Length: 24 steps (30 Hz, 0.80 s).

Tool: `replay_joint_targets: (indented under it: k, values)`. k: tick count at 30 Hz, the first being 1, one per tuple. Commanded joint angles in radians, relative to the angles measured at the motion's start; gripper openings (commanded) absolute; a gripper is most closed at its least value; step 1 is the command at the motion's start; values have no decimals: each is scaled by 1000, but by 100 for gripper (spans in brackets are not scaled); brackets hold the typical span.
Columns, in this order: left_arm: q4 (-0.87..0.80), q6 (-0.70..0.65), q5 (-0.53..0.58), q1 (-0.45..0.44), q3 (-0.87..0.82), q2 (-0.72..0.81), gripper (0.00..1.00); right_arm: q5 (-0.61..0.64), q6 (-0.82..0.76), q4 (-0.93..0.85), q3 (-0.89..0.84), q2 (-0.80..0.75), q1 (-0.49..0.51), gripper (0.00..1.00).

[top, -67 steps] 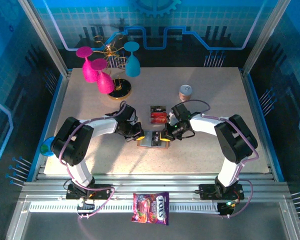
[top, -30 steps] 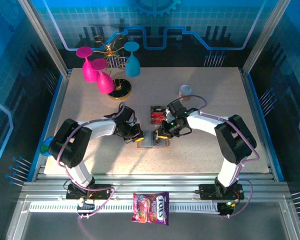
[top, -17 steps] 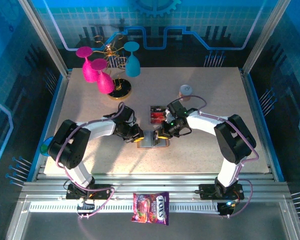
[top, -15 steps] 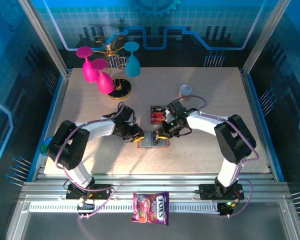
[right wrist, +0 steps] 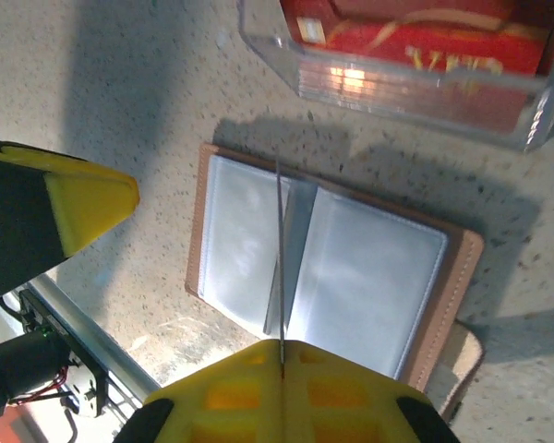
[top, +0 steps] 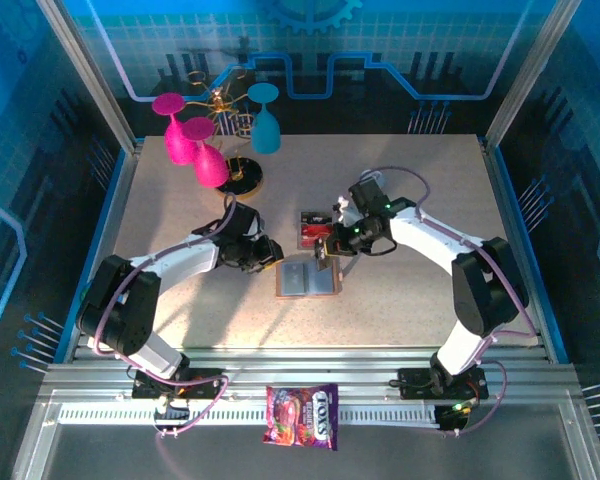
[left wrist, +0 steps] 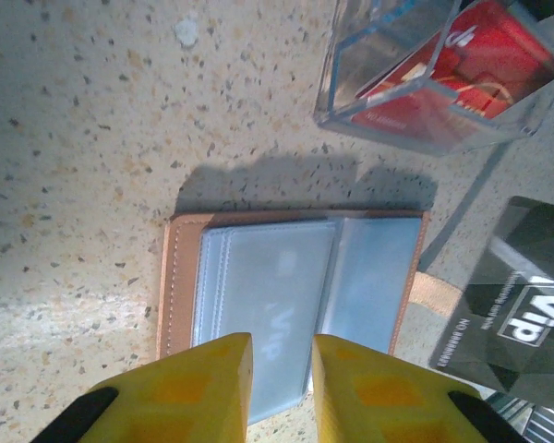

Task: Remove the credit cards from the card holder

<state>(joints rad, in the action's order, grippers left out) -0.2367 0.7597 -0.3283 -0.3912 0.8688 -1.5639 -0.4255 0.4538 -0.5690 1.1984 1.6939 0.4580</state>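
The tan card holder [top: 307, 280] lies open on the table, its grey-blue clear pockets [left wrist: 277, 305] facing up. My right gripper [top: 326, 250] hangs just above its far edge, shut on a black credit card [left wrist: 510, 318], which is edge-on in the right wrist view [right wrist: 280, 258]. More red credit cards [right wrist: 415, 41] sit in a clear box [top: 315, 228] behind the holder. My left gripper [left wrist: 282, 369] hovers over the holder's left side [top: 271, 254], slightly open with nothing between its fingers.
Pink and blue plastic wine glasses [top: 205, 150] hang on a rack at the back left. A colourful candy packet [top: 302, 415] lies on the front rail. Bare speckled tabletop [top: 410, 300] stretches to the right and in front of the holder.
My right gripper has risen and drawn back with the black card pulled free of the holder. The left gripper has opened, let go of the holder and risen.
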Motion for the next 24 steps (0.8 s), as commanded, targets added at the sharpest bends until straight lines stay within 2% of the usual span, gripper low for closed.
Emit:
replay_joint_targets:
  k: [1, 4, 7, 15, 18, 24]
  values:
    - [12, 0, 17, 10, 6, 17, 25, 10, -250, -112, 81, -33, -12, 0]
    - [32, 8, 11, 12, -10, 18, 25, 66, -410, -166, 146, -23, -12, 0]
    - [43, 15, 8, 17, -20, 23, 25, 60, -608, -230, 224, 7, -15, 0]
    - [40, 12, 8, 34, -36, 48, 25, 144, -1070, -426, 471, 133, -8, 0]
    - [42, 15, 8, 35, -44, 54, 25, 192, -1174, -491, 562, 201, -1, 0]
    - [39, 20, 11, 38, -58, 67, 26, 259, -1273, -623, 786, 366, 4, 0]
